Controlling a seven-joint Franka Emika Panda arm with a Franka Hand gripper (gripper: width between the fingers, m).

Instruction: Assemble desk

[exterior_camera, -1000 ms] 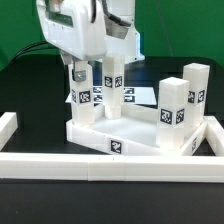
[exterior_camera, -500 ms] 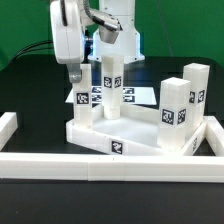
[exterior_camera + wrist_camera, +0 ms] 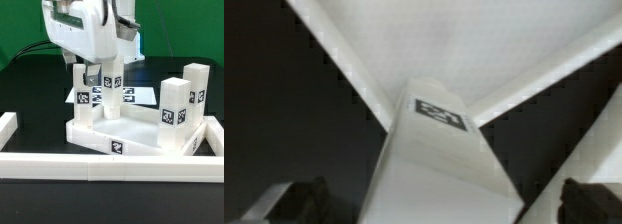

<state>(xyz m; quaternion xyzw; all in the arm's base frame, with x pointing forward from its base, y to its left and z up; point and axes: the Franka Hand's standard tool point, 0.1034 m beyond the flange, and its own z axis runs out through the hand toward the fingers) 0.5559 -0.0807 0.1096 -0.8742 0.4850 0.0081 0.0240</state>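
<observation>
The white tray-like tabletop [image 3: 128, 138] lies in the middle with a tag on its front edge. Four white tagged legs stand on or by it: one at the exterior view's left [image 3: 83, 98], one in the middle [image 3: 113, 95], and two at the right [image 3: 172, 112] [image 3: 197, 88]. My gripper [image 3: 104, 72] hangs at the top of the left leg and hides the middle leg's top. In the wrist view a tagged leg [image 3: 441, 150] runs between my fingers [image 3: 304, 200], with dark gaps on both sides. The gripper [image 3: 446, 205] is open.
Long white border rails run along the front [image 3: 110, 166], the exterior view's left [image 3: 8, 126] and right [image 3: 213, 136]. The marker board [image 3: 136, 95] lies flat behind the tabletop. The table surface is black.
The gripper has opened and hardly moved, at the left leg's top. The legs and tabletop have not moved.
</observation>
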